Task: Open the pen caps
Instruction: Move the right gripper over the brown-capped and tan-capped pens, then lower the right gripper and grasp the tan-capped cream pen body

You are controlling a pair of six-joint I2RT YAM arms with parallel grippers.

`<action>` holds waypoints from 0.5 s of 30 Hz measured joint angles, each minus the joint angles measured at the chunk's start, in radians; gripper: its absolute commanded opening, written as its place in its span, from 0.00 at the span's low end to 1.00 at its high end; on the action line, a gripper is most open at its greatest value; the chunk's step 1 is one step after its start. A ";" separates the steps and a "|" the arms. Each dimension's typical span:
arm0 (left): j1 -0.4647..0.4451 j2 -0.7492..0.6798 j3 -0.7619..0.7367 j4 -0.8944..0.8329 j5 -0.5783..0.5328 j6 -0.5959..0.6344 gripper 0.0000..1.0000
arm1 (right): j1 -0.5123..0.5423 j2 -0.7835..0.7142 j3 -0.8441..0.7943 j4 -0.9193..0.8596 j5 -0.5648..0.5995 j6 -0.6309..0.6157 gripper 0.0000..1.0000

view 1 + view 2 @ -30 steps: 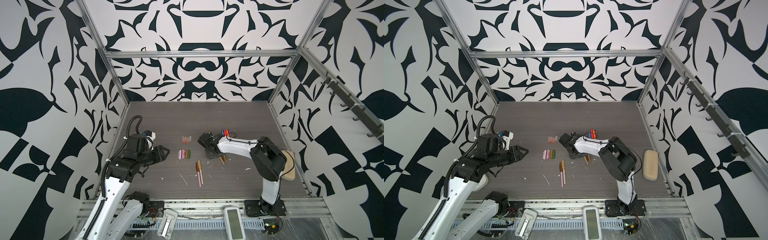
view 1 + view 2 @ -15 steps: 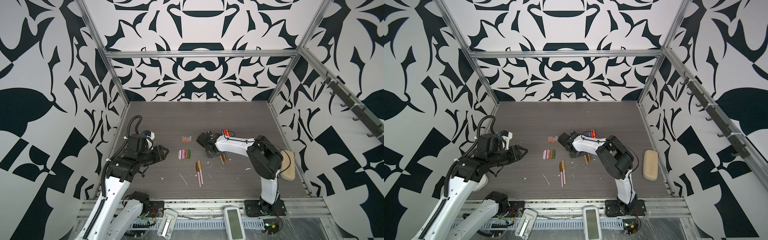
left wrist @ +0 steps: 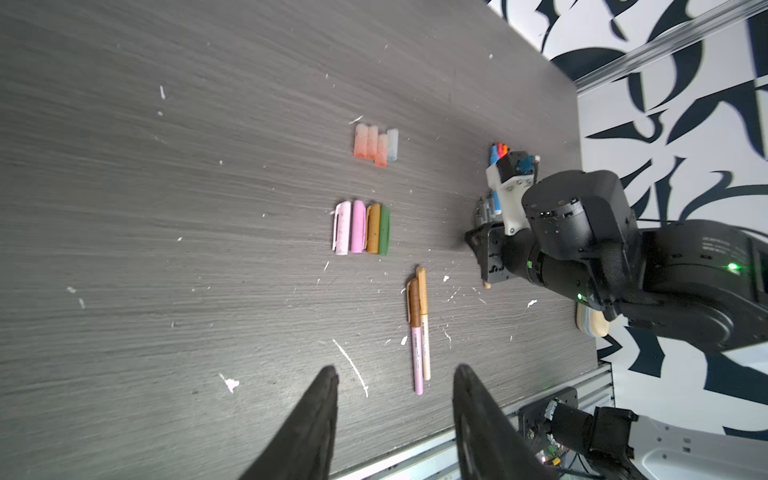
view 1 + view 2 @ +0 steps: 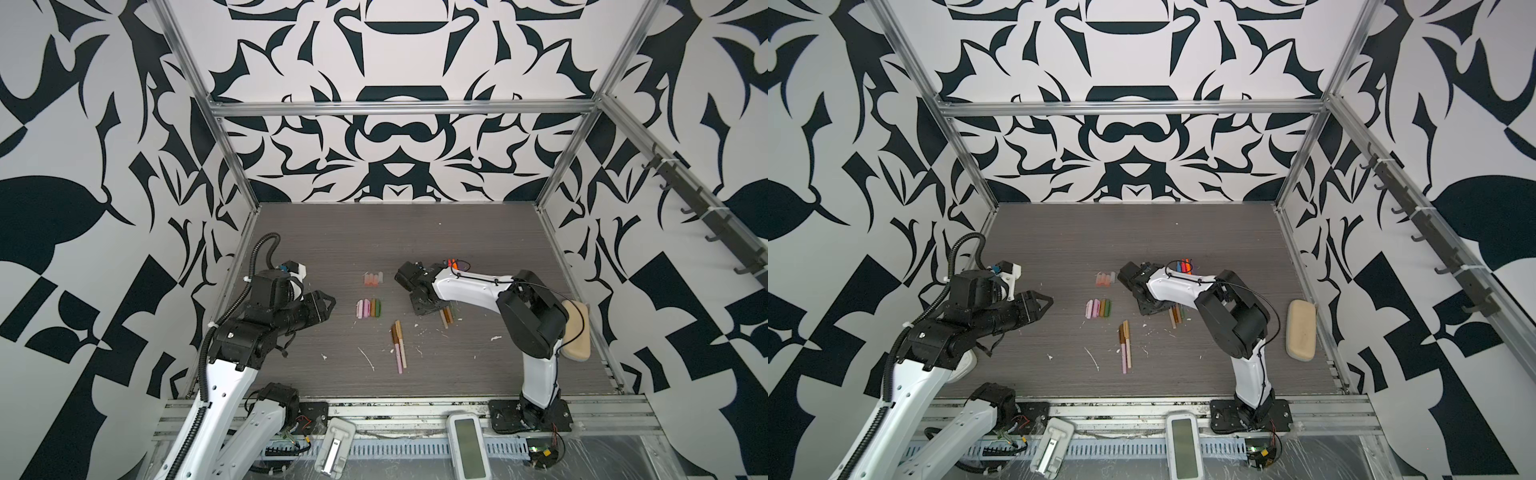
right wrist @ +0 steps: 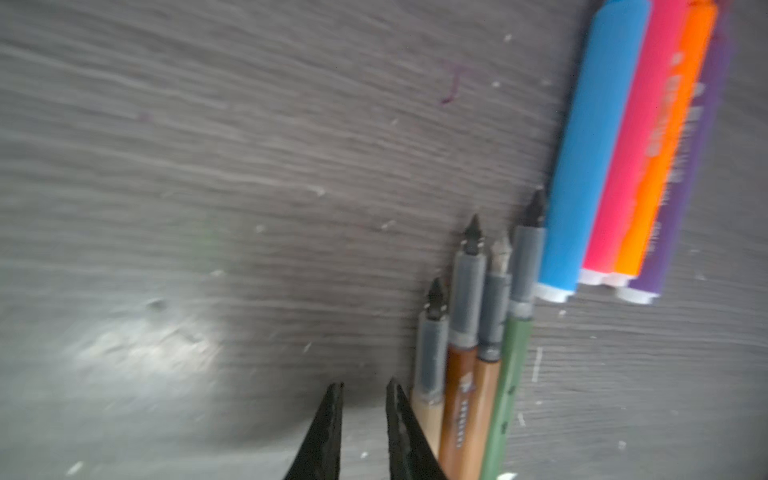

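the right tool (image 5: 364,383) has parted its jaws slightly beside the uncapped pens (image 5: 469,353).

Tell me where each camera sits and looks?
Top views: overhead by the arm bases, looking down on table and both arms.
Left wrist: on left arm, facing across the table; shows open left gripper, right arm.
Right wrist: low over uncapped pens; shows right gripper.
Shared: top and left wrist views show the loose caps.

Free strip between pen caps (image 3: 361,227), right tool (image 5: 365,384).
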 measured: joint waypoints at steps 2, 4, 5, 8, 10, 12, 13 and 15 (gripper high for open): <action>0.000 -0.036 -0.007 0.008 0.003 0.000 0.49 | 0.004 -0.050 -0.017 0.004 -0.058 -0.004 0.24; 0.000 -0.079 -0.013 0.013 0.006 0.001 0.50 | 0.017 -0.120 -0.042 0.021 -0.109 -0.002 0.25; 0.000 -0.095 -0.014 0.014 0.007 0.001 0.51 | 0.026 -0.156 -0.057 0.031 -0.127 0.002 0.25; 0.000 -0.156 -0.014 0.018 0.007 0.001 0.52 | 0.083 -0.274 -0.124 0.066 -0.154 0.027 0.25; 0.000 -0.181 -0.014 0.020 0.008 0.001 0.51 | 0.149 -0.350 -0.180 0.091 -0.156 0.058 0.25; 0.000 -0.186 -0.014 0.022 0.011 0.001 0.49 | 0.218 -0.408 -0.224 0.105 -0.149 0.095 0.25; 0.000 -0.184 -0.014 0.023 0.016 0.001 0.49 | 0.260 -0.435 -0.244 0.106 -0.136 0.117 0.24; 0.000 -0.179 -0.014 0.022 0.024 0.001 0.49 | 0.331 -0.480 -0.271 0.107 -0.111 0.160 0.24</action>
